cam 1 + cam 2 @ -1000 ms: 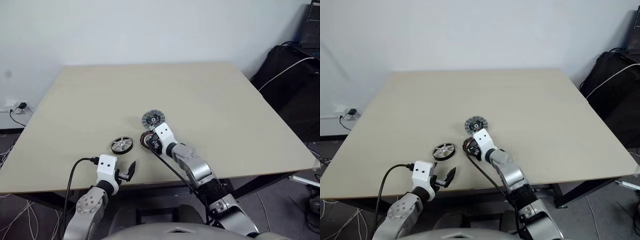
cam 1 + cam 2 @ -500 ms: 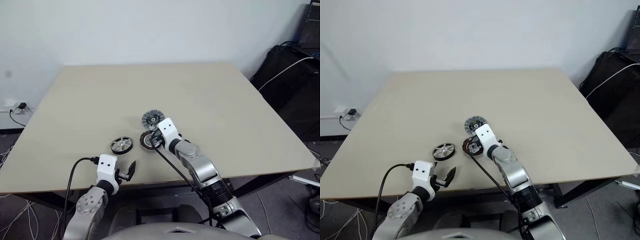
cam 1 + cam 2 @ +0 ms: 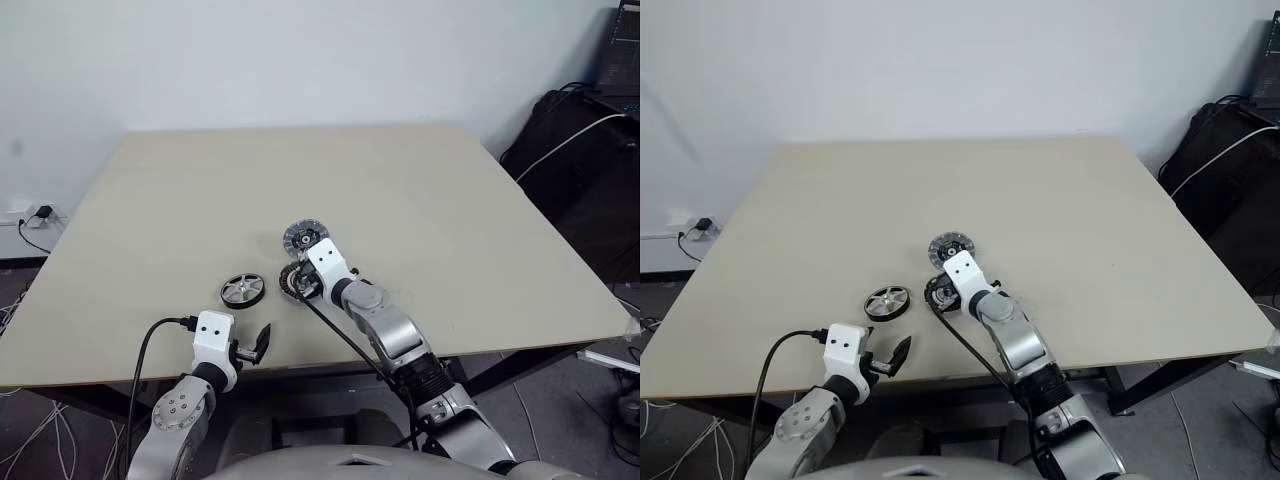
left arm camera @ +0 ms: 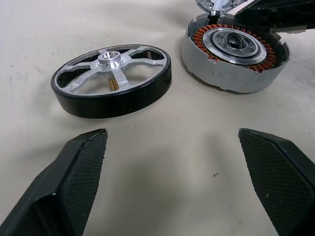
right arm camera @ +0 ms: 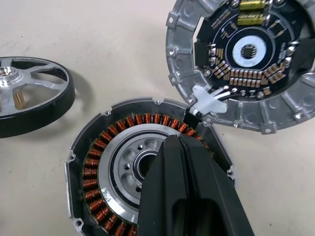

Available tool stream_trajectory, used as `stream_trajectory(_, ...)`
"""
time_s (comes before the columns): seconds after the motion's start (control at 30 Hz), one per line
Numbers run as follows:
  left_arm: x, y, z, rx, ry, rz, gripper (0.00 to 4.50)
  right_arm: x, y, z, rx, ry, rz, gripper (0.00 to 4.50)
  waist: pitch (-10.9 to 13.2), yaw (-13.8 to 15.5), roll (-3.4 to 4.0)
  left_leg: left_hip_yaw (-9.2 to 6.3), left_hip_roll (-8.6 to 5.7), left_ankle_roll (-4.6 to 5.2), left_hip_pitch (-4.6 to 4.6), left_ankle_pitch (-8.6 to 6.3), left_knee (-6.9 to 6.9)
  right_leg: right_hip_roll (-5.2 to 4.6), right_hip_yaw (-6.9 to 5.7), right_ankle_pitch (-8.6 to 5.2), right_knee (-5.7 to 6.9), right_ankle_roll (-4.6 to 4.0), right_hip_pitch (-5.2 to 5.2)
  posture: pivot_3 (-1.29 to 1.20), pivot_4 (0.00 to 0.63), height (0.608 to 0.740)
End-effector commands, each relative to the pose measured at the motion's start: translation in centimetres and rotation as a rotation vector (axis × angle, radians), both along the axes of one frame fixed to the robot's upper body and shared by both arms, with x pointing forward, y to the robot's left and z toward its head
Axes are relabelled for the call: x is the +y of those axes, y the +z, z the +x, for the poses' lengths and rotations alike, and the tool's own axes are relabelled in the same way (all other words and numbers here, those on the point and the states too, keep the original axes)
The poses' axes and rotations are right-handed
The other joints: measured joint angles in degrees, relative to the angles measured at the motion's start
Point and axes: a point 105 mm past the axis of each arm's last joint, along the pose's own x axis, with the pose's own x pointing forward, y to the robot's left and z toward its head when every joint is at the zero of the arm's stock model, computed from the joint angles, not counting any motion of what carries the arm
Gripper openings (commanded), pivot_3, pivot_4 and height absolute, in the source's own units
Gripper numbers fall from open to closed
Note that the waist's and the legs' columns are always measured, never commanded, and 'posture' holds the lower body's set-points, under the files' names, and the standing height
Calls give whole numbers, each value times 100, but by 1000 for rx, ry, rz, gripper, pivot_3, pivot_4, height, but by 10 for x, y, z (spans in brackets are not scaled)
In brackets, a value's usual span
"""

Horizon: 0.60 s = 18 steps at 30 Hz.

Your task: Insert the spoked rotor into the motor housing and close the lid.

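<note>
The right end effector [image 5: 184, 162] hangs directly over the motor housing [image 5: 147, 169], fingers pressed together with nothing between them, tips aimed at the dark bore in the middle of the copper windings. Whether the tips touch the hub cannot be told. With the fingers pinched to a narrow point, it looks like a poke or a steadying press on the housing rather than a grab.

The housing lies open-side up on the surface [image 3: 420, 200], which is how it needs to sit to take the rotor. The lid [image 5: 241, 59] lies flat just beyond it, edge against edge, circuit face showing, with a small white connector bridging the two, so lid and housing appear wired together and cannot be parted far.

The spoked rotor [image 4: 112, 80] rests flat just to the left of the housing, apart from it, untouched. The left end effector [image 4: 172, 162] waits near the front edge, fingers spread wide, the rotor and housing both ahead of it. That wide stance suits a pick of the rotor by its rim, so the insertion looks yet to begin.
</note>
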Motion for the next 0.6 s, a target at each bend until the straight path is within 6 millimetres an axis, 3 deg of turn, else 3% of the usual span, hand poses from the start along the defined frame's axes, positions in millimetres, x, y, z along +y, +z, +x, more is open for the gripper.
stream_trajectory(0.03, -4, 18, 6, -81, -9, -8, 4500, 6, 14, 6, -48, 17, 23, 24, 0, -2, 0, 0, 0, 0, 0, 0, 0, 0, 0, 0, 0, 0, 0, 0, 0, 740)
stream_trajectory(0.6, -3, 16, 5, -72, 3, -6, 4500, 15, 2, 5, -8, 43, 11, 24, 0, -13, -1, 0, 2, -1, 2, 0, 0, 2, 0, 0, 1, -1, 1, 0, 0, 740)
